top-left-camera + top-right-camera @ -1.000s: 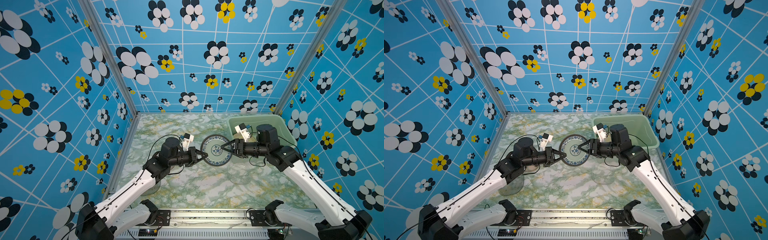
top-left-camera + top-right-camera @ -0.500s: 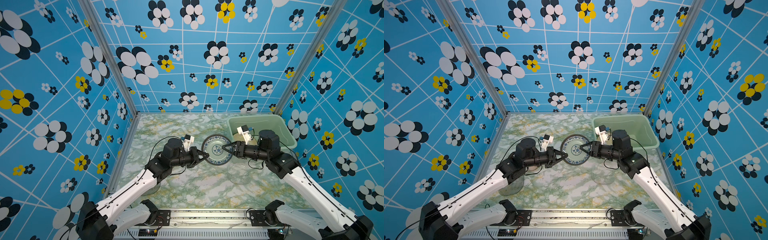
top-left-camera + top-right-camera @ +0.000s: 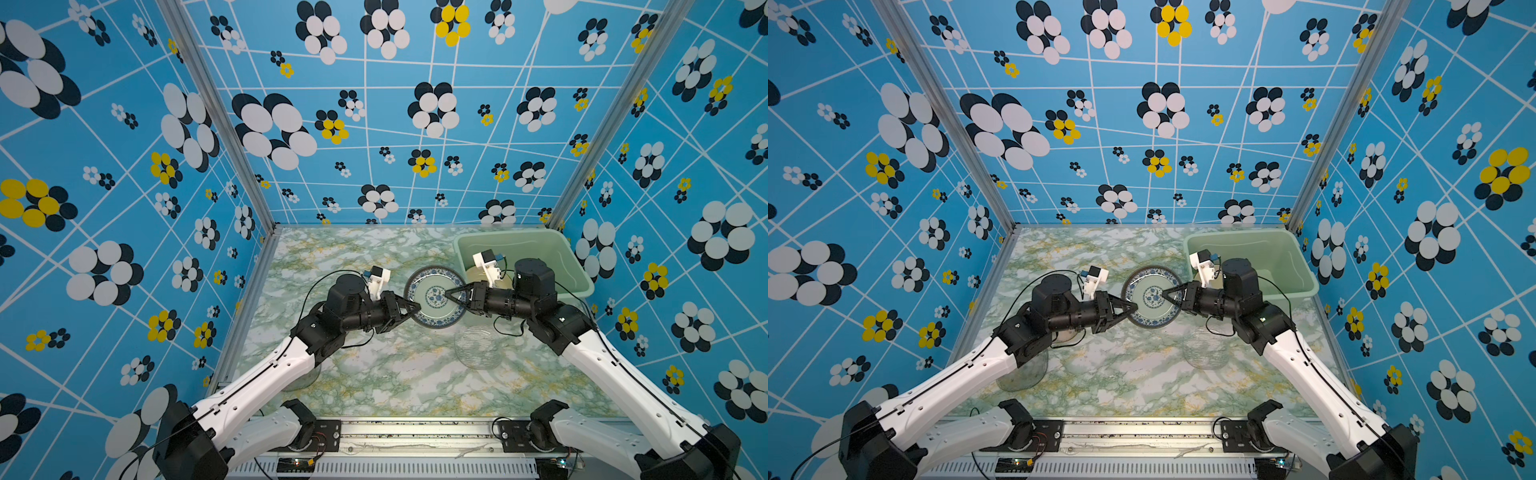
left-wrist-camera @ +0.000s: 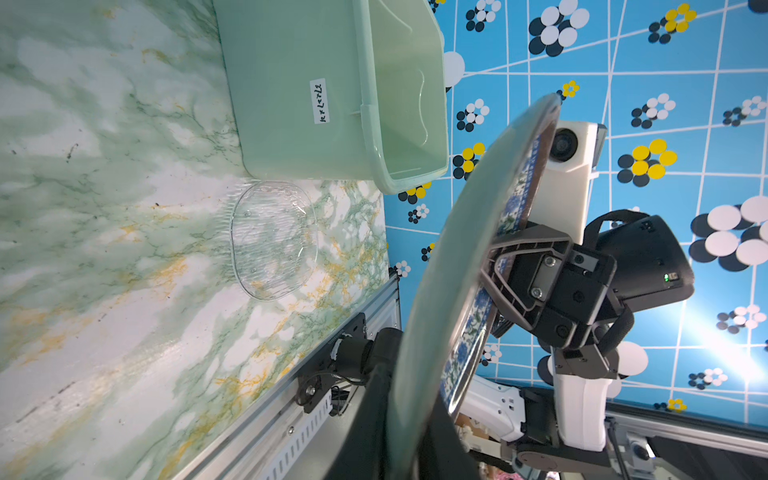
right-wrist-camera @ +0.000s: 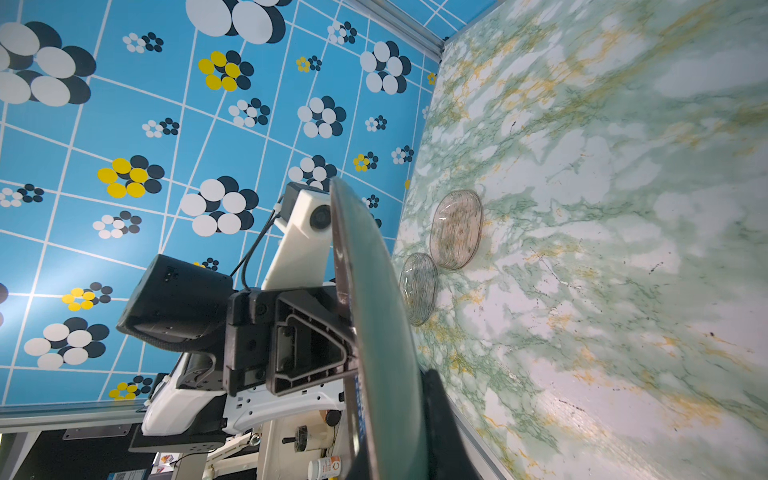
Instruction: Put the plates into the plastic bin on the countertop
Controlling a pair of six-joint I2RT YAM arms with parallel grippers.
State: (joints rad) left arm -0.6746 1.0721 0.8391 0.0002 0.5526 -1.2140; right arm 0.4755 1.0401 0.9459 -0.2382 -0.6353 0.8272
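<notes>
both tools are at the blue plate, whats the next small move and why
Probably open the left tool fully and back it away: the right tool already pinches the blue-patterned plate at its opposite rim, lifted above the countertop, and the plastic bin sits on the right tool's side.

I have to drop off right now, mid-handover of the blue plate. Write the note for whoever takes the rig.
Right gripper: shut on the blue-patterned plate, which is in the air beside the plastic bin.
Left gripper: at the plate's opposite rim; whether it grips is unclear.
Done: a pale plate seems to lie in the bin, mostly hidden behind the right arm.
Left: bin this plate, then three on the countertop: clear glass plate in front of the bin, second clear plate and third clear plate on the left arm's side.
</notes>
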